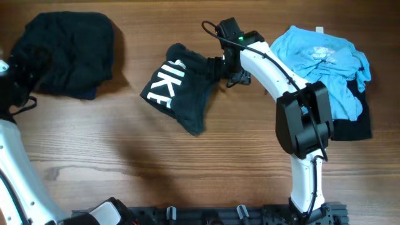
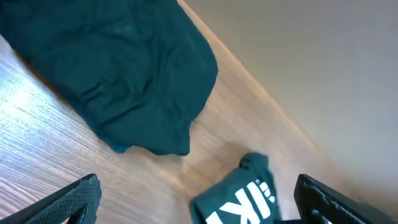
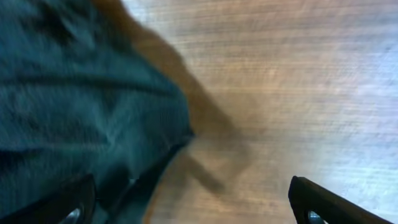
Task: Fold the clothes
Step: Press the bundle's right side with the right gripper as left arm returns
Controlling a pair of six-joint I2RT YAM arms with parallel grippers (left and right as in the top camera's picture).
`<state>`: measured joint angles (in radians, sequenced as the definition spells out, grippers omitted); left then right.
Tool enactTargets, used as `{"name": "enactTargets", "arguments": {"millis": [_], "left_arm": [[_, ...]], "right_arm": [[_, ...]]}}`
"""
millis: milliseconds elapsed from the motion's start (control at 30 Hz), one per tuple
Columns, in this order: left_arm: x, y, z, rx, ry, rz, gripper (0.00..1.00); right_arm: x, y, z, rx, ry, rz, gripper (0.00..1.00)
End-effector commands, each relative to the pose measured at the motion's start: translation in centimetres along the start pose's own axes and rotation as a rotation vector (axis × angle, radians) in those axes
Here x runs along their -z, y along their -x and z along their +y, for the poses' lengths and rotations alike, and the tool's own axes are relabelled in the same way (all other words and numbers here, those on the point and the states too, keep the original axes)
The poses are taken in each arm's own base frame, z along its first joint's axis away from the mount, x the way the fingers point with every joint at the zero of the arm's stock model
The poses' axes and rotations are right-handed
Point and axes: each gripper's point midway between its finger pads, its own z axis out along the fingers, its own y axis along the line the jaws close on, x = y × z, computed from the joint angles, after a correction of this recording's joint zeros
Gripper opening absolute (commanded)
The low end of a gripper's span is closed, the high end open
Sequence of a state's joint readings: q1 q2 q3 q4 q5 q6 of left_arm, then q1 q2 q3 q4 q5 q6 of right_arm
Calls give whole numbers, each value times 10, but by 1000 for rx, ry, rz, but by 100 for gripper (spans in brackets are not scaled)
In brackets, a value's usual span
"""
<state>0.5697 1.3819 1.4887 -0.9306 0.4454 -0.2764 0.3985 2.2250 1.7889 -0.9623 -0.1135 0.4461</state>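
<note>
The wooden counter (image 1: 125,156) carries three lots of clothing. No basket, bin or box shows in any view, so there is nothing to report of containers.

The largest lot is the blue top (image 1: 319,56) at the far right. It is crumpled and lies over a black garment (image 1: 350,128) that shows past its near edge. Next is the dark stack (image 1: 69,53) at the far left, folded fairly flat. The smallest is the logo garment (image 1: 178,87) in the middle, rumpled with its white letters up, well apart from both other lots.

The right gripper (image 1: 225,67) is at the logo garment's right edge. Its wrist view is blurred but shows the fingers spread wide, dark cloth against one of them and bare wood between, clamped on nothing that I can see. The left gripper (image 2: 198,190) hangs over the counter near the dark stack, its fingers wide apart and holding nothing.

I judge the logo garment to be the piece in hand, at the spreading or first-grasp stage, since no neat fold shows on it. The next move calls for closing on a single edge or corner rather than a bunch, then drawing the cloth flat. The left arm would likely need to come across to take the opposite edge. The blue top looks not yet started.
</note>
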Motion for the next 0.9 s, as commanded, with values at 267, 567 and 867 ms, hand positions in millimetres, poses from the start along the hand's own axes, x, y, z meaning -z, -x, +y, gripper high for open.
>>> {"name": "enactTargets", "arguments": {"millis": [267,567,867], "left_arm": [[-130,-107,-72,-432,-159,402,100],[-152,-131,-84,-491,-186,457,100],[-138,-83,-49,-222,-107,362,100]], "right_arm": [[120,-16,15,85,184,-60,100],[40,-72,25,-217,365,175,99],[0,-91,52,-241,461,153,96]]}}
